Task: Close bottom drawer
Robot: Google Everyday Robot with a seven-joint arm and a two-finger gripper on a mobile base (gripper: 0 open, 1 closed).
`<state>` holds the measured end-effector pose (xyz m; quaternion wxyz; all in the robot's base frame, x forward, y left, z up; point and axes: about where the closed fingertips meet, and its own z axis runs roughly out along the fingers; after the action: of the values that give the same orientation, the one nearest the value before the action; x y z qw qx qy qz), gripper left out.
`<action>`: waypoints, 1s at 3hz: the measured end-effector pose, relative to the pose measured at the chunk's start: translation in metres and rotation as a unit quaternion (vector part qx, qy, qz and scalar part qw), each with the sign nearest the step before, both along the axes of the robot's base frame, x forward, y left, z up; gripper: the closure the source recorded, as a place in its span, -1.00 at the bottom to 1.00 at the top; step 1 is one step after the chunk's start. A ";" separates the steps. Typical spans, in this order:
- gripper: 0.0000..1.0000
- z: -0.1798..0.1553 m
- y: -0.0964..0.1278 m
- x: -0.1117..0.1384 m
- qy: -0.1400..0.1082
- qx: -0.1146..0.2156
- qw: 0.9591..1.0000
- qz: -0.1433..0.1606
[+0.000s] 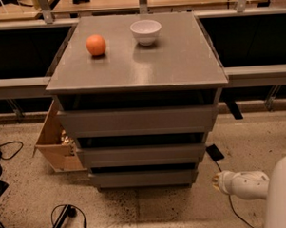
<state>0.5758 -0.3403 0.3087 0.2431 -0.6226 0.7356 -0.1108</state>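
The bottom drawer (143,178) is the narrowest and lowest of three grey handle-less fronts on the grey cabinet. Its front sits nearly in line with the cabinet base. The mid-sized drawer front (141,155) and the widest drawer front (136,121) are above it. My white arm (246,185) comes in from the lower right. My gripper (216,181) is low near the floor, just right of the bottom drawer's right end and apart from it.
An orange (96,44) and a white bowl (146,31) sit on the cabinet top (179,62). A wooden box (56,143) stands at the cabinet's left. A black cable (66,216) lies on the floor at the front left. A small black object (215,152) lies on the floor at the right.
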 end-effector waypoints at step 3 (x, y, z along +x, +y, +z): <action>1.00 0.224 -0.004 0.025 -0.145 -0.115 0.982 -0.047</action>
<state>0.6011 -0.3442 0.5331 0.2683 -0.5883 0.7036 -0.2948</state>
